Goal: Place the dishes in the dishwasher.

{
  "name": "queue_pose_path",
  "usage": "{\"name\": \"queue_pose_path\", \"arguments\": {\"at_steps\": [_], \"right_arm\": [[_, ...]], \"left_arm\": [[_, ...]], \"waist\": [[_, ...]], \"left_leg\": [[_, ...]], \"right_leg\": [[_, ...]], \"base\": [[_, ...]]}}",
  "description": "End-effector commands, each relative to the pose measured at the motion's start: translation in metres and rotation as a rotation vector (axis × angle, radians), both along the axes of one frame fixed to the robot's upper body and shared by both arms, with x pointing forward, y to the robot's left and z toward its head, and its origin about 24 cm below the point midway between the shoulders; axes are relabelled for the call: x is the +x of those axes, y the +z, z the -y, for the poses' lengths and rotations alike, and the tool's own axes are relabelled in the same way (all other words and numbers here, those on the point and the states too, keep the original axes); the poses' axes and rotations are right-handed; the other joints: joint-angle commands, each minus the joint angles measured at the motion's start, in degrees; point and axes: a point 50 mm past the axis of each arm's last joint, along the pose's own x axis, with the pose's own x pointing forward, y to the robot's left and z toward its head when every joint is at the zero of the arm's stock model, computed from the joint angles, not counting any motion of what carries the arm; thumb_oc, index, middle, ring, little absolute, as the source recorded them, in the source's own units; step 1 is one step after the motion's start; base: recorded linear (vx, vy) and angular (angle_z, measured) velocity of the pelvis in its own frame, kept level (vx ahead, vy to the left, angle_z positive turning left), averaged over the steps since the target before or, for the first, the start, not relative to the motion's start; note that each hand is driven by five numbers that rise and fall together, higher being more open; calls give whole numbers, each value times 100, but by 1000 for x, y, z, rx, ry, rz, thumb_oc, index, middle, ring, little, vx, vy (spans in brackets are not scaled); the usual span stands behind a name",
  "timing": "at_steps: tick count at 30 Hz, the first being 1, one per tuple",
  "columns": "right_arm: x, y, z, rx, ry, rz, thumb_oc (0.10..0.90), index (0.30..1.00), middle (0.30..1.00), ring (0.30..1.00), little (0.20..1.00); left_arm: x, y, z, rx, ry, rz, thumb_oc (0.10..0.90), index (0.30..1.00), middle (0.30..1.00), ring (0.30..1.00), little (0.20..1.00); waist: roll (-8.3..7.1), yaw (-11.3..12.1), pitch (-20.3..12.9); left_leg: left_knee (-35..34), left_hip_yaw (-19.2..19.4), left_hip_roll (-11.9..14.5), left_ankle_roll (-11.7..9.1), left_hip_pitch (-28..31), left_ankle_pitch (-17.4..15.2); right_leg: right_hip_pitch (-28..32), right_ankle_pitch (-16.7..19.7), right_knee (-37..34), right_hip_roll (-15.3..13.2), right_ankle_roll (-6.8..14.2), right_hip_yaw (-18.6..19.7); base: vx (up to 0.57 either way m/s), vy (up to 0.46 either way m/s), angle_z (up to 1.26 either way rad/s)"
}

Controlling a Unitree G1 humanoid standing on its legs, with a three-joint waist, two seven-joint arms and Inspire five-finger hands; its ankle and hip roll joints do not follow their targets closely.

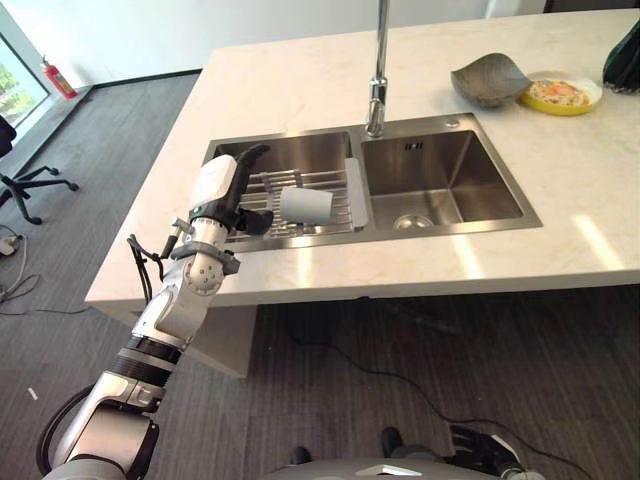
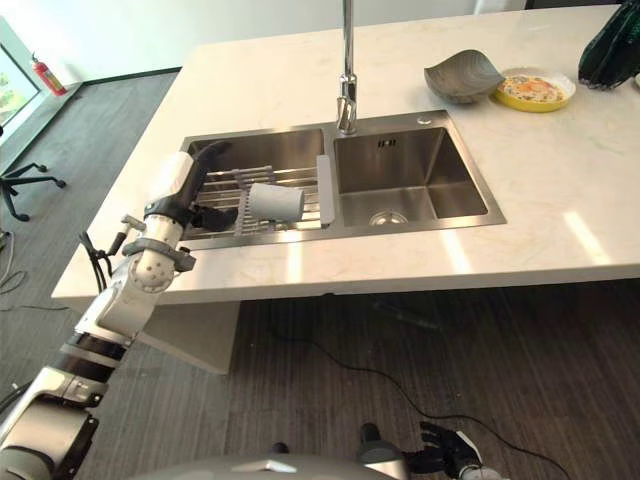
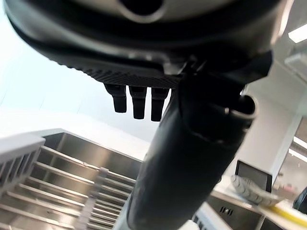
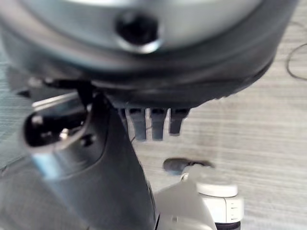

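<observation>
Left hand: your left hand (image 1: 222, 190) hangs over the left basin at about 9 o'clock from the faucet (image 1: 378, 70), fingers straight and relaxed, holding nothing.
Rack: the wire rack (image 1: 262, 192) spans the left basin of the sink (image 1: 470, 224), just under that hand; a low approach could catch your fingers between the wires.
Cup: the grey cup (image 1: 306, 205) lies on its side on the rack, just at 3 o'clock from your thumb and apart from it. Being round, it will likely roll if you nudge it before closing.
Bowl: the grey bowl (image 1: 488, 80) sits on the counter (image 1: 330, 80) at about 2 o'clock from the sink, touching or overlapping the plate; I cannot tell which.
Plate: the yellow plate (image 1: 562, 95) with food on it lies just right of the bowl; tilting it would spill.
Right hand: your right hand (image 1: 480, 448) hangs low over the floor, fingers relaxed and empty.
Dishwasher: you have none in sight, so plan the carry carefully.
</observation>
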Motion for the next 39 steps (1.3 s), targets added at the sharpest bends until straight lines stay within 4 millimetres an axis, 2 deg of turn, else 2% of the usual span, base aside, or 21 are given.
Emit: {"name": "queue_pose_path", "arguments": {"at_steps": [1,3,4,6,8,9,12,18,23,24,27,29,35,36,37,38,39], "right_arm": [[17,-1,2,-20,61,-18,800,900,900,900,900],[18,0,4,-30,66,-21,800,900,900,900,900],[21,2,5,-35,67,-17,800,900,900,900,900],[21,2,5,-35,66,-17,800,900,900,900,900],[20,3,6,-29,51,-21,800,900,900,900,900],[17,3,7,-34,57,-32,800,900,900,900,900],[18,4,7,-41,64,-37,800,900,900,900,900],[12,5,6,-36,70,-60,800,900,900,900,900],[8,4,1,-20,59,-65,800,900,900,900,900],[3,2,1,-18,69,-79,800,900,900,900,900],[14,4,2,-25,112,-54,800,900,900,900,900],[21,5,4,-37,110,-36,800,900,900,900,900],[27,4,3,-42,112,-34,800,900,900,900,900],[-2,-8,12,-55,70,-135,800,900,900,900,900],[17,-7,19,-62,52,-115,800,900,900,900,900],[27,-6,16,-43,46,-91,800,900,900,900,900],[27,-9,12,-33,56,-95,800,900,900,900,900]], "left_arm": [[20,65,7,107,-21,186,800,900,900,900,900],[23,67,9,133,-28,171,800,900,900,900,900],[26,69,5,215,-4,159,800,900,900,900,900],[26,69,6,216,-5,160,800,900,900,900,900],[34,69,14,320,3,113,800,900,900,900,900],[40,58,20,368,3,54,800,900,900,900,900],[44,51,21,409,9,2,800,900,900,900,900],[48,30,19,403,33,-96,800,900,900,900,900],[47,21,17,393,53,-121,800,900,900,900,900],[48,15,11,398,78,-153,800,900,900,900,900],[52,25,0,358,152,-147,800,900,900,900,900],[55,26,-2,352,180,-163,800,900,900,900,900],[58,21,-6,362,216,-197,800,900,900,900,900],[59,21,-5,367,210,-198,800,900,900,900,900],[62,26,5,343,200,-182,800,900,900,900,900],[62,19,9,358,189,-221,800,900,900,900,900],[65,14,12,380,194,-271,800,900,900,900,900]], "waist": [[-171,7,-416],[-179,-7,-425],[-191,-27,-439],[-197,-16,-433],[-208,-52,-445],[-217,-95,-460],[-211,-144,-450],[-204,-248,-438],[-193,-304,-404],[-178,-337,-394],[-129,-405,-287],[-87,-450,-198],[-18,-488,-150],[35,-481,-159],[53,-436,-170],[66,-397,-201],[88,-394,-244]], "left_leg": [[38,19,50,-201,36,-613],[38,31,37,-194,46,-626],[38,56,32,-179,78,-657],[38,61,32,-178,83,-658],[38,82,26,-161,99,-680],[38,105,30,-160,125,-702],[38,137,22,-144,168,-732],[38,196,39,-138,226,-754],[38,243,59,-135,254,-761],[38,267,65,-143,266,-758],[38,304,79,-148,258,-749],[38,324,80,-145,257,-742],[38,344,81,-152,293,-741],[38,340,76,-151,339,-801],[38,310,84,-149,305,-743],[38,291,81,-147,305,-749],[38,290,71,-148,324,-759]], "right_leg": [[56,-324,62,-378,526,-292],[61,-328,62,-380,536,-277],[56,-318,62,-387,559,-249],[57,-317,62,-387,559,-243],[52,-312,62,-381,585,-173],[62,-335,62,-386,596,-162],[67,-339,62,-378,600,-134],[85,-359,62,-359,601,-60],[80,-369,62,-338,595,-19],[76,-363,62,-330,596,-5],[10,-326,67,-319,591,48],[-25,-338,99,-302,578,87],[-17,-352,110,-281,568,110],[32,-407,102,-284,588,102],[8,-357,100,-276,565,98],[36,-373,89,-277,549,70],[76,-394,74,-266,524,71]], "base": [[45,15,-7],[22,11,-15],[14,3,-22],[6,-2,-15],[18,-1,-19],[24,2,-17],[9,-2,-7],[12,-5,-8],[1,-6,-4],[-22,6,-10],[-30,16,-14],[-53,15,-32],[0,3,-4],[41,4,-2],[52,1,-1],[35,-29,-12],[62,-25,-12]]}}
